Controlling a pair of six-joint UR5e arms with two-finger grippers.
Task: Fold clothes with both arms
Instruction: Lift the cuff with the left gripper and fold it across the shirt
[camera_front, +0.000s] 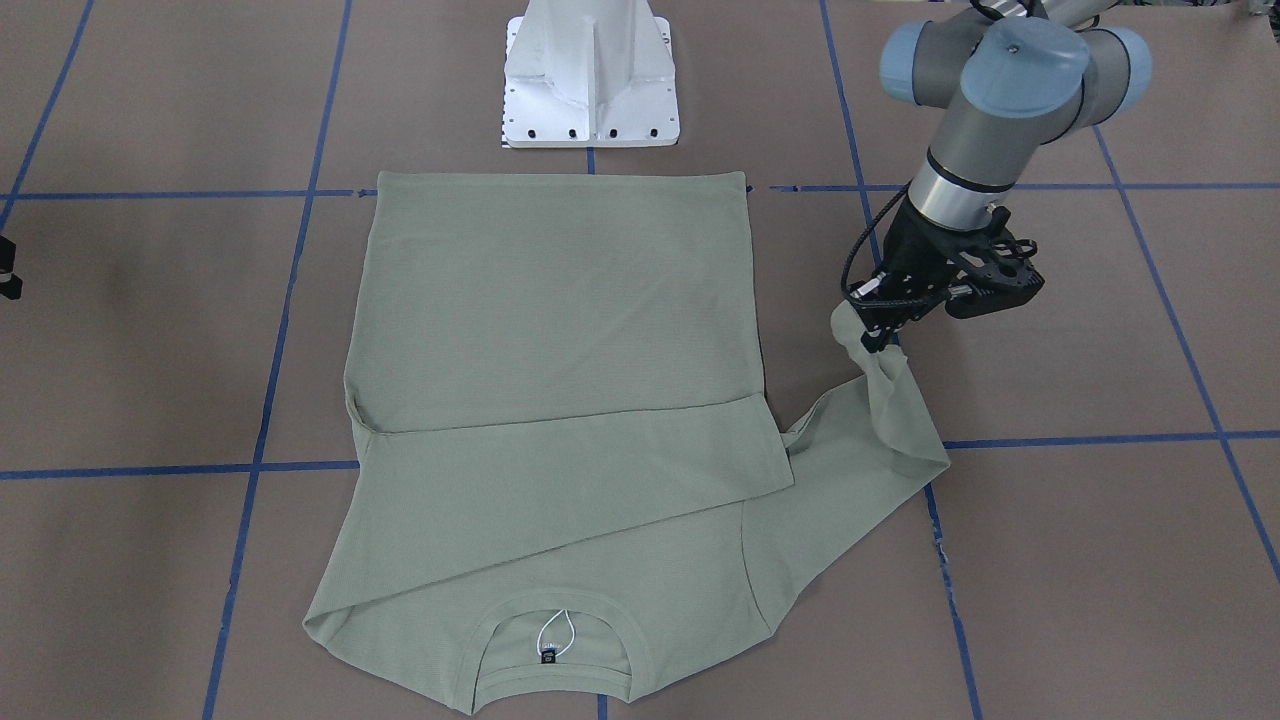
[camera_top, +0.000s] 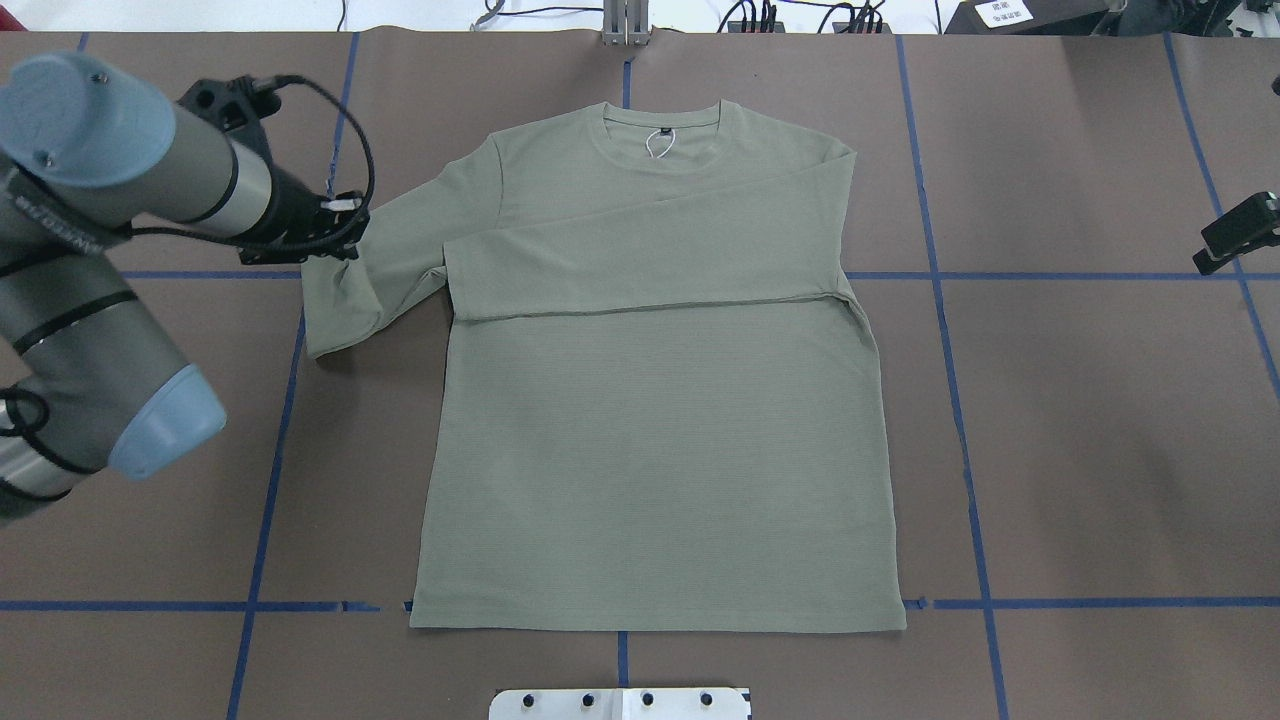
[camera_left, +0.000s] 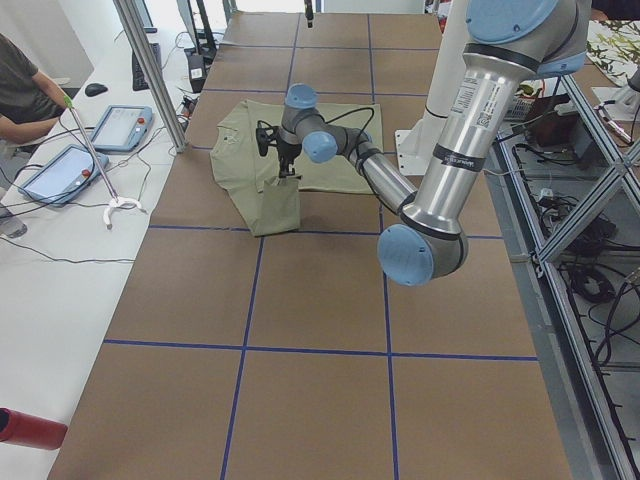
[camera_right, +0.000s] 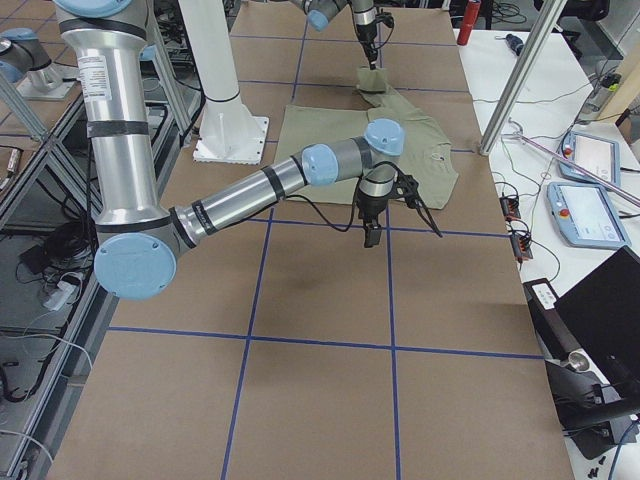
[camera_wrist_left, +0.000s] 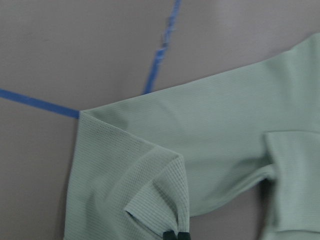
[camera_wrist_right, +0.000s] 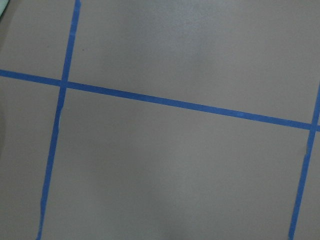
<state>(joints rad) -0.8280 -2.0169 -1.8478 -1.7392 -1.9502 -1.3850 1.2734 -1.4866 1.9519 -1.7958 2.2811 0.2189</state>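
Pinching the sleeve (camera_top: 345, 300) cuff at ten o'clock of the shirt (camera_top: 660, 420), the left fingers (camera_wrist_left: 170, 235) held it raised, likely for folding inward. The shirt lay flat mid-table (camera_top: 1080, 450). The right fingers (camera_top: 1215, 250) idled at three o'clock, open and empty.

I read the overhead from behind the base (camera_top: 620, 703), angled forward; the front camera faces it, steeply down. Both share the shirt (camera_top: 650, 400). Side cameras look along the table (camera_left: 320, 400) from either end. Wrist cameras sit close above it.

Nothing can be read: the black neck label (camera_front: 549, 657) and the lettering (camera_top: 45, 215) on the left arm (camera_top: 190, 180) are blurred.
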